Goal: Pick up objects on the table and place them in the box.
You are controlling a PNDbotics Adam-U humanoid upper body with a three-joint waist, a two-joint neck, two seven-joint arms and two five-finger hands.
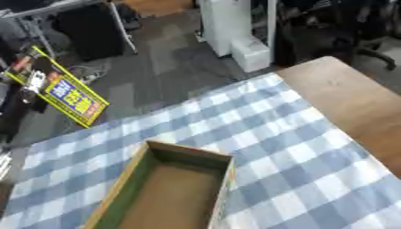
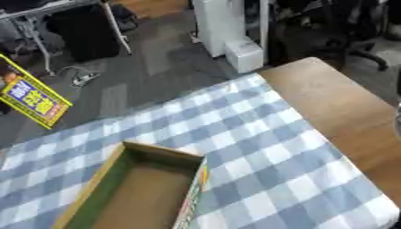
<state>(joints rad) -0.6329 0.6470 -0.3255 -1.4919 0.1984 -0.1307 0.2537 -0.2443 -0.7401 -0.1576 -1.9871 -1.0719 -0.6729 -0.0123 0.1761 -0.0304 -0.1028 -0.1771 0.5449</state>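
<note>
An open brown cardboard box with green inner walls [image 1: 168, 192] sits on the blue and white checked cloth [image 1: 297, 170], ready for things to go in. It looks empty. My left gripper shows at the upper left, its fingers closed on a yellow and blue package.

An office or lab: office chair [image 1: 368, 47], grey carpet floor [image 1: 156, 58] (white cabinet [image 1: 227, 24] behind).
</note>
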